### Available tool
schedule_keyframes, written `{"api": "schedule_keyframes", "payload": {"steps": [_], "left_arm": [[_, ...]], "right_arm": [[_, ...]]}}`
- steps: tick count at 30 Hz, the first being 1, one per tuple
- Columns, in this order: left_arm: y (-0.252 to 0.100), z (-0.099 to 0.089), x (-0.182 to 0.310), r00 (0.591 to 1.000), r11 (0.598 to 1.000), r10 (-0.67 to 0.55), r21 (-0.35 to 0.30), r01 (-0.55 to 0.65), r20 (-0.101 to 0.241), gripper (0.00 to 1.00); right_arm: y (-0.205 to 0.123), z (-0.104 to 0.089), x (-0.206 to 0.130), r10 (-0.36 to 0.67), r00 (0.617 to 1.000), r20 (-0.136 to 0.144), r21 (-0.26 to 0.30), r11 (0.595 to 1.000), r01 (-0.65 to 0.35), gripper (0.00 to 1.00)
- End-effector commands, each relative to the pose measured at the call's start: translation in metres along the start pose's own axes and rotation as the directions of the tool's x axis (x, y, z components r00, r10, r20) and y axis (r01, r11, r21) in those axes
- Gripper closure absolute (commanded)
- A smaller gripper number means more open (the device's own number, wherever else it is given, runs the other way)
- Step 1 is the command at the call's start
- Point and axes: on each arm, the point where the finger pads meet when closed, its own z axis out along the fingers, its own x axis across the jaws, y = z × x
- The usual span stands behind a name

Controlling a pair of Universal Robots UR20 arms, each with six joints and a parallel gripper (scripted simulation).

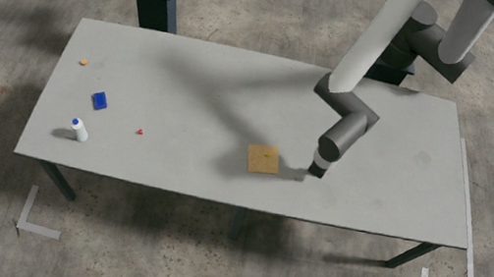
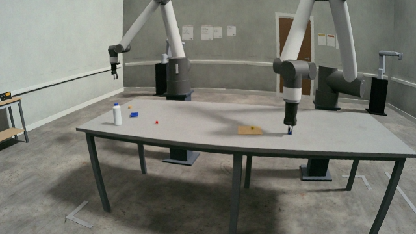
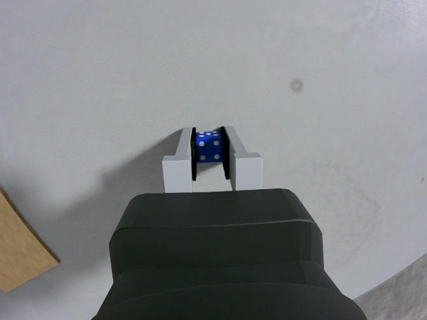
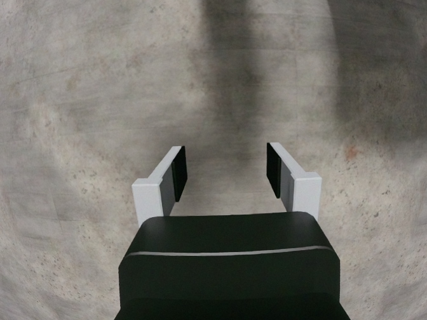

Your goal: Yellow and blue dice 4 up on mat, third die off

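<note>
A white bottle with a blue cap [image 1: 80, 131] [image 2: 117, 115] stands upright on the table near one end. Near it lies a small blue block-like object [image 1: 100, 100] [image 2: 134, 114], and beyond that, close to the table's short edge, a small round orange item [image 1: 84, 62] [image 2: 129, 106]. In the exterior view, paper notices [image 2: 207, 32] hang on the grey wall beside a brown door [image 2: 294, 49] in a white frame. A wooden-topped side bench [image 2: 11, 131] stands at the picture's left edge.

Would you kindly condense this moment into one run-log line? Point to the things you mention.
left jaws [image 2: 290, 130]: closed on blue die [image 3: 208, 148] | blue die: off mat [image 1: 261, 167] [image 2: 249, 130] [image 3: 20, 254] | yellow die [image 1: 267, 155] [image 2: 252, 128]: on mat | right jaws: open
</note>
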Motion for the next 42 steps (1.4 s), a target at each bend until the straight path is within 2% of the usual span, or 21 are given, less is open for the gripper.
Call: {"api": "schedule_keyframes", "payload": {"steps": [1,6,12,15,22,26,39,41,42], "left_arm": [[0.001,-0.001,0.0,1.0,1.0,0.0,-0.001,0.0,0.0,0.66],[0.001,-0.001,0.0,1.0,1.0,0.0,-0.001,0.0,0.0,0.66],[0.0,-0.011,0.0,1.0,1.0,0.0,-0.001,0.0,0.0,0.66],[0.0,-0.027,0.0,1.0,1.0,0.0,-0.001,0.0,0.0,0.66],[0.0,-0.079,0.0,1.0,1.0,0.0,-0.001,0.0,0.0,0.66],[0.0,-0.097,0.0,1.0,1.0,0.0,-0.001,0.0,0.0,0.66],[0.002,-0.101,-0.003,1.0,1.0,0.003,-0.001,-0.003,0.0,0.66],[0.027,-0.102,-0.047,0.998,0.998,0.055,-0.001,-0.055,0.0,0.66],[0.031,-0.102,-0.055,0.998,0.998,0.063,-0.001,-0.063,0.0,0.66]], "right_arm": [[0.0,-0.001,0.0,0.0,1.0,0.0,-0.001,1.0,0.0,0.0],[0.0,-0.001,0.0,0.0,1.0,0.0,-0.001,1.0,0.0,0.0],[0.0,-0.001,0.0,0.0,1.0,0.0,-0.001,1.0,0.0,0.0],[0.0,-0.001,0.0,0.0,1.0,0.0,-0.001,1.0,0.0,0.0],[0.0,-0.001,0.0,0.0,1.0,0.0,-0.001,1.0,0.0,0.0],[0.0,-0.001,0.0,0.0,1.0,0.0,-0.001,1.0,0.0,0.0],[0.0,-0.001,0.0,0.0,1.0,0.0,-0.001,1.0,0.0,0.0],[0.0,-0.001,0.0,0.0,1.0,0.0,-0.001,1.0,0.0,0.0],[0.0,-0.001,0.0,0.0,1.0,0.0,-0.001,1.0,0.0,0.0]]}}
